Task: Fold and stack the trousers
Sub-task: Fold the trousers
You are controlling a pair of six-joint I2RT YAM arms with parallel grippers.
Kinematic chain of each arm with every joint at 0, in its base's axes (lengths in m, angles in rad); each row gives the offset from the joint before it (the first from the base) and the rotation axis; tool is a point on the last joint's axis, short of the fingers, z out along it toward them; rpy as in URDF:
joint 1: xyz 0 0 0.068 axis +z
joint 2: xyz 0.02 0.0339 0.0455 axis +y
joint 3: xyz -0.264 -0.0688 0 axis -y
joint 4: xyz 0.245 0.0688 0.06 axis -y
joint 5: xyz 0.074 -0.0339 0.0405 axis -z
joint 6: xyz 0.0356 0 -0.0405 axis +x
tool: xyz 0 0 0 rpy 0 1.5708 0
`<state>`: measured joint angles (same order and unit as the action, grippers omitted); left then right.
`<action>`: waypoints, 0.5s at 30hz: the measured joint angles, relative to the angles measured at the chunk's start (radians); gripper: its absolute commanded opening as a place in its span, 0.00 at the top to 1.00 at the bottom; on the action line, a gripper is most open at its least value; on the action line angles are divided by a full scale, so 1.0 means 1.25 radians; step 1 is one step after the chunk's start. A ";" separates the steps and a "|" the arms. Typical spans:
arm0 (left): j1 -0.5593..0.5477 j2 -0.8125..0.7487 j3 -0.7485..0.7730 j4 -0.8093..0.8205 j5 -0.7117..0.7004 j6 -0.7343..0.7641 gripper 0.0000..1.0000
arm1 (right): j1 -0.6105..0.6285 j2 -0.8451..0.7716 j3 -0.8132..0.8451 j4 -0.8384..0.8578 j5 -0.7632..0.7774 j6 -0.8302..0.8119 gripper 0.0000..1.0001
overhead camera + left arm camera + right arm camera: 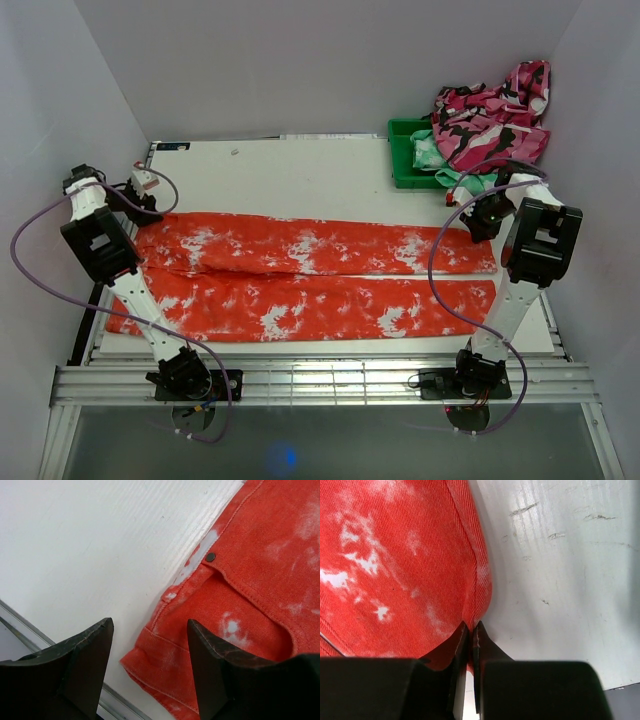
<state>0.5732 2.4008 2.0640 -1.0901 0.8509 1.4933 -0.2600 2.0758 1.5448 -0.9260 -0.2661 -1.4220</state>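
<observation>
The red-orange trousers (310, 275) with white splotches lie flat across the white table (300, 175), their two legs running left to right. My left gripper (148, 205) is open just above the waistband's far left corner. In the left wrist view that corner (165, 655) sits between the spread fingers (90, 650), and a pocket rivet (210, 557) shows. My right gripper (478, 232) is at the far leg's hem on the right. In the right wrist view it (471, 626) is shut on the hem edge of the trousers (395, 555).
A green bin (405, 160) stands at the back right with a mint-green and white garment (430, 150) in it. A pink, black and white camouflage garment (490, 120) is heaped on it. The table's left rail (30, 625) lies close to the waistband corner.
</observation>
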 measured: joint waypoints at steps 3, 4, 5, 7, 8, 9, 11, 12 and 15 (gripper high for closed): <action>-0.012 0.000 0.000 0.011 0.002 0.008 0.28 | 0.000 -0.002 -0.003 0.004 0.000 -0.001 0.92; -0.016 0.000 0.000 0.016 0.001 0.012 0.28 | 0.000 -0.003 -0.003 0.004 0.000 -0.001 0.92; -0.021 0.000 0.000 0.020 0.000 0.013 0.28 | 0.000 -0.003 -0.003 0.004 -0.001 -0.001 0.92; -0.032 0.000 0.000 0.030 -0.003 0.014 0.28 | 0.000 -0.003 -0.004 0.005 -0.002 -0.001 0.92; -0.038 0.000 0.000 0.037 -0.005 0.014 0.28 | 0.000 -0.005 -0.006 0.007 -0.002 -0.001 0.92; -0.044 0.000 0.000 0.045 -0.012 0.014 0.29 | 0.000 -0.007 -0.009 0.009 -0.002 -0.001 0.92; -0.056 0.003 0.000 0.055 -0.023 0.014 0.33 | 0.000 -0.013 -0.019 0.018 -0.003 -0.002 0.92; -0.060 0.009 0.004 0.059 -0.029 0.013 0.35 | 0.000 -0.016 -0.024 0.022 -0.004 -0.003 0.92; -0.070 0.028 0.005 0.062 -0.046 0.013 0.41 | 0.000 -0.025 -0.035 0.032 -0.005 -0.003 0.92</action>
<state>0.4854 2.4359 2.0708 -1.0122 0.7937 1.5097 -0.2600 2.0449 1.5005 -0.8864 -0.2726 -1.4258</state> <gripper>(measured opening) 0.615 0.087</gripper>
